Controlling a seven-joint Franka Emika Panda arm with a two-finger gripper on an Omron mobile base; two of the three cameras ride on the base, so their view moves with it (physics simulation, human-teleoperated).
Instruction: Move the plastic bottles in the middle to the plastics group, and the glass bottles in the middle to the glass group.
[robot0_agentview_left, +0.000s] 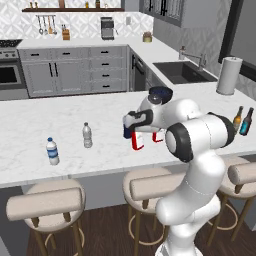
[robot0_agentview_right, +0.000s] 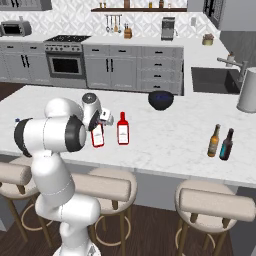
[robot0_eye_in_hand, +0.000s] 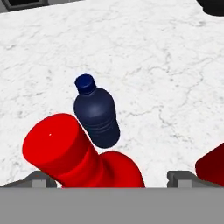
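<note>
- My gripper (robot0_eye_in_hand: 111, 179) hangs over the middle of the marble counter (robot0_agentview_left: 60, 117), its two fingers spread wide with nothing between the pads.
- Taking the navy bottle (robot0_eye_in_hand: 96, 114) as my landmark: in the hand view it stands upright on the counter just past my fingertips, its blue cap up.
- One red bottle (robot0_eye_in_hand: 81, 159) stands directly under my hand, just beside the navy bottle; whether the two touch I cannot tell. Its red cap fills the low left of my hand view, between my fingers but not clamped.
- The second red bottle (robot0_agentview_right: 123, 129) stands on the other side of my hand, near the navy bottle; the right base view shows its white label.
- The two clear water bottles, one labelled (robot0_agentview_left: 52, 151) and one plain (robot0_agentview_left: 87, 135), stand well apart from the navy bottle, toward the left end of the counter in the left base view.
- The brown bottle (robot0_agentview_right: 214, 141) and the dark teal bottle (robot0_agentview_right: 226, 144) stand just beside each other, well apart from the navy bottle, toward the opposite end.
- A dark bowl (robot0_agentview_right: 160, 100) sits on the counter beyond the red bottles.
</note>
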